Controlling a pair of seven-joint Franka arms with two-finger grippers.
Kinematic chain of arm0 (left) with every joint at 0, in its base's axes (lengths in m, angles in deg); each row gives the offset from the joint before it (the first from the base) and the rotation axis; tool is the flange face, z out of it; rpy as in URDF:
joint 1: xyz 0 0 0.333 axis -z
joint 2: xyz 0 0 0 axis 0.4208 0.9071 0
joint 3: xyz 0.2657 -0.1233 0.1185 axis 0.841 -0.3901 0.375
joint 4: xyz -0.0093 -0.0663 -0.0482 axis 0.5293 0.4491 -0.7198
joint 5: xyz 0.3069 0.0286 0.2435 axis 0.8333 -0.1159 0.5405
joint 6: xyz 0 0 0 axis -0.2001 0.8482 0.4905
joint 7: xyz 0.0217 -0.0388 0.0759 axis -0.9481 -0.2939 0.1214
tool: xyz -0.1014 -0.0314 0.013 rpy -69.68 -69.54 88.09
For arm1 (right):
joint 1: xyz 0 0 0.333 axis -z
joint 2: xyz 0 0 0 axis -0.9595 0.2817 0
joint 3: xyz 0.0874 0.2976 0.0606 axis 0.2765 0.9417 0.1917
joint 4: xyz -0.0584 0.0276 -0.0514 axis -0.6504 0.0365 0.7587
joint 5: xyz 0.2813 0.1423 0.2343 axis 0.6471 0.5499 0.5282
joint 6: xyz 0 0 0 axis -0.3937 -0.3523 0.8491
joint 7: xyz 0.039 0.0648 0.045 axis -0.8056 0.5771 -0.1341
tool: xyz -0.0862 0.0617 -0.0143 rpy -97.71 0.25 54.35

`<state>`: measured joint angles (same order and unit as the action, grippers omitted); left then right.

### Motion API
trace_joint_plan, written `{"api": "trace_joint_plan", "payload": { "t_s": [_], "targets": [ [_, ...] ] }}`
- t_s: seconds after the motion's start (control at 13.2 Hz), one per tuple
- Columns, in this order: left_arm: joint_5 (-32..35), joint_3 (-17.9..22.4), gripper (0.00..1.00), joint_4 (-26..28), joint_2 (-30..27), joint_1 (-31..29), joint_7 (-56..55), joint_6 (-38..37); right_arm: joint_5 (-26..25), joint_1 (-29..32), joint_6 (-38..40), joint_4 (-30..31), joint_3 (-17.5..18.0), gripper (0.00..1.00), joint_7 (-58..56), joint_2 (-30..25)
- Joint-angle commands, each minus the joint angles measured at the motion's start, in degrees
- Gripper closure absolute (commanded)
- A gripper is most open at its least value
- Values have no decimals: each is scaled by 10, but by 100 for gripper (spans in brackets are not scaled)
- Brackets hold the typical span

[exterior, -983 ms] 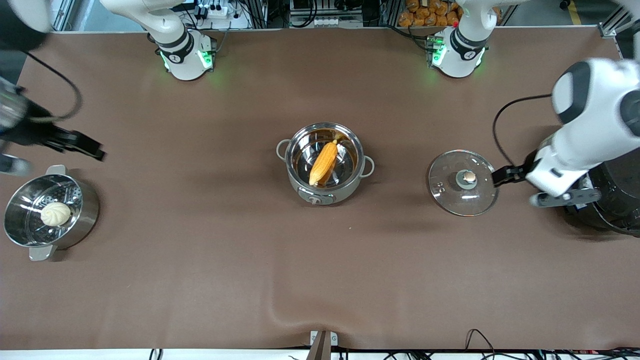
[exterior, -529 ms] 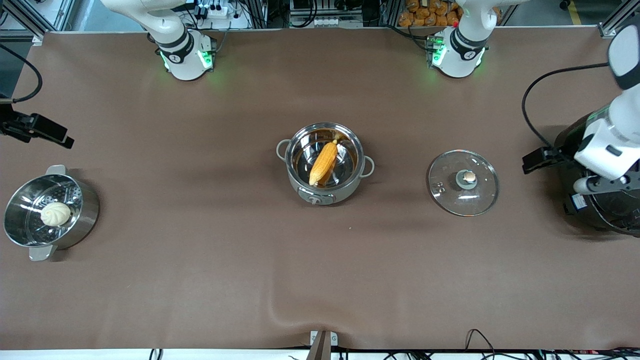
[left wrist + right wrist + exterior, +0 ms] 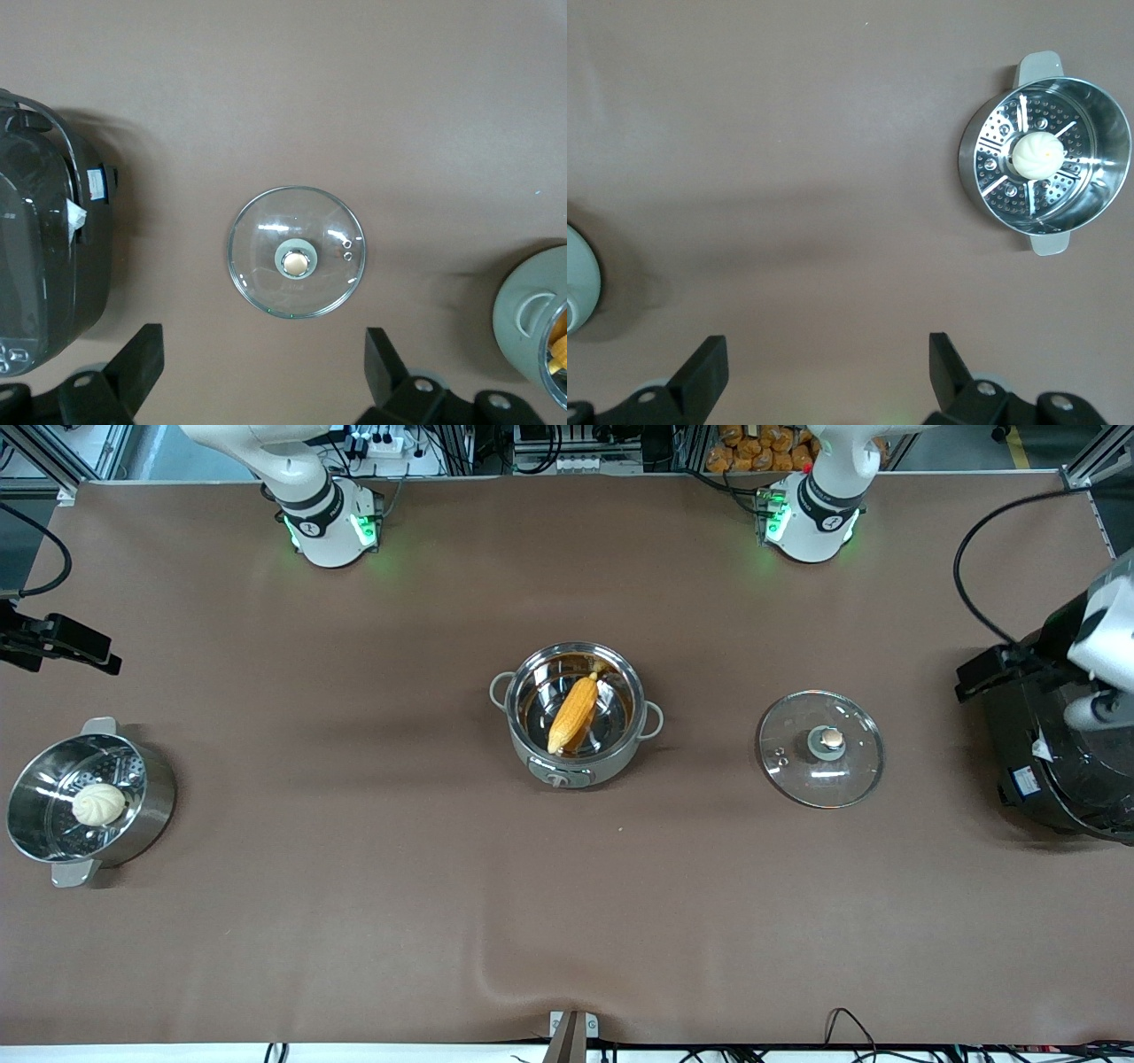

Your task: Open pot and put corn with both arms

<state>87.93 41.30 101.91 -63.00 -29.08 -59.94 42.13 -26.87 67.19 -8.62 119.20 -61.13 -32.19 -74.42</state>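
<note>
The grey pot stands open in the middle of the table, and its edge shows in the left wrist view. The yellow-orange corn lies inside it. The glass lid with its copper knob lies flat on the table toward the left arm's end, and it also shows in the left wrist view. My left gripper is open and empty, up over the rice cooker's edge. My right gripper is open and empty at the right arm's end of the table.
A perforated steel steamer pot with a white bun stands at the right arm's end. It shows in the right wrist view. A large black rice cooker stands at the left arm's end.
My left gripper has drawn away from the lid toward the rice cooker. My right gripper has drawn back from over the steamer pot toward the table's end. Pot, corn and lid have not moved.
</note>
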Motion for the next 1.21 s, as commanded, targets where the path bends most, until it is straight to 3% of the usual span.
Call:
{"api": "trace_joint_plan", "payload": {
  "t_s": [0.0, 0.3, 0.53, 0.83, 1.13],
  "targets": [
    [-1, 48, 0, 26, -43, 47, 9, -8, -11, 4, 5, 6, 7, 0, -5, -2],
    [-20, 73, 0, 42, -52, 54, 13, -8, -4, 5, -1, 7, 7, 0, -6, -11],
    [-12, 69, 0, 30, -44, 56, 16, -8, -4, 5, -5, 12, 7, 0, -6, -17],
    [-13, 68, 0, 26, -35, 61, 16, -9, -3, 10, -34, 60, 3, 0, -12, -58],
    [-13, 69, 0, 26, -32, 57, 16, -26, -3, 9, -33, 43, 4, 0, -8, -40]
  ]
}}
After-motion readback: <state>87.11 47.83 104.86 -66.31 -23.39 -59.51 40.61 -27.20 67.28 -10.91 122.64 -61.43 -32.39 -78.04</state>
